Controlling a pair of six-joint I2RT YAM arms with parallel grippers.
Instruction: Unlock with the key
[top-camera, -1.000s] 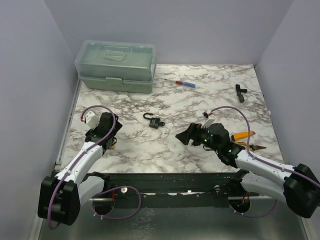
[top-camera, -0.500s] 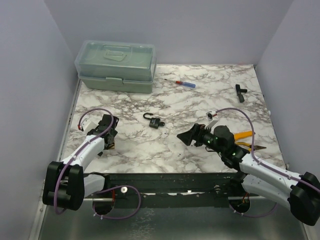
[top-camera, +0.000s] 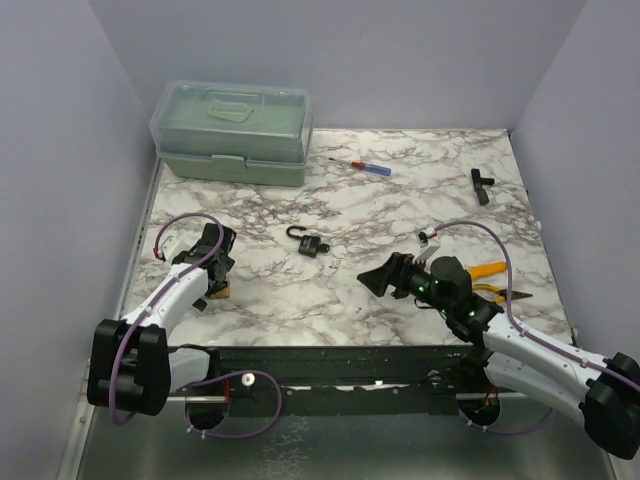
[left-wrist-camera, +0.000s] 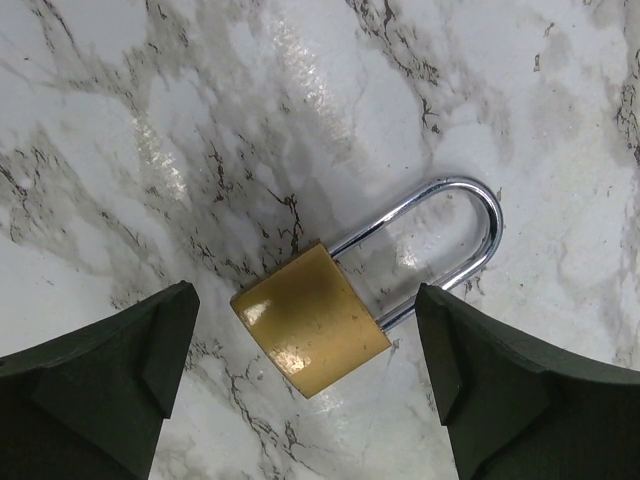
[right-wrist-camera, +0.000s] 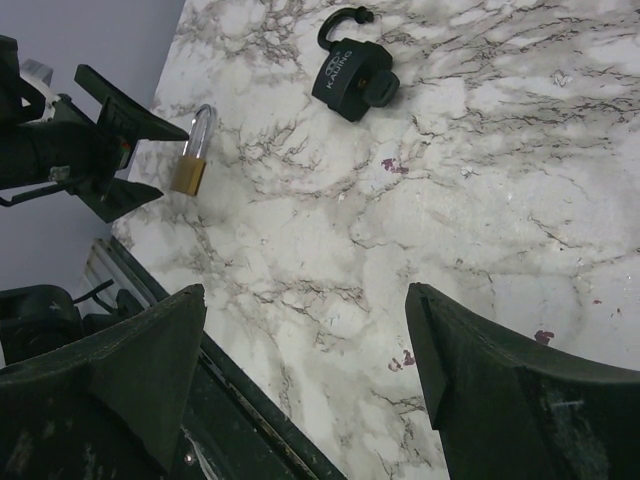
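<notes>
Since the earlier frame the left arm has drawn back toward its base and the right arm has barely moved. The padlocks and the tools lie where they were.

The brass padlock (left-wrist-camera: 310, 335) lies flat on the counter (top-camera: 400, 215), directly beneath the left end effector (left-wrist-camera: 303, 298) and between its two fingers (left-wrist-camera: 120, 370), touching neither. Its silver shackle points away from the wrist, and both legs meet the body. The left end effector is released, its jaws spread wide on either side of the lock, grasping nothing.

The right end effector (right-wrist-camera: 300, 300) is also released and empty, with its jaws wide apart above bare marble. In its wrist view the brass padlock (right-wrist-camera: 190, 165) lies well ahead and to the left, and the left arm's fingers frame it.

A black padlock (right-wrist-camera: 350, 75) lies further ahead of the right end effector, near the middle of the counter. Its shackle looks sprung at one end. A dark round part sits at its lower corner, and I cannot tell whether that is a key.

Beyond the left end effector, at the far left corner, stands a closed green toolbox (top-camera: 232, 130). A red-and-blue screwdriver (top-camera: 362, 165) lies just beside the toolbox. A small black fitting (top-camera: 481, 185) lies at the back right of the counter. Orange-handled pliers (top-camera: 487, 270) lie just beside the right arm.
</notes>
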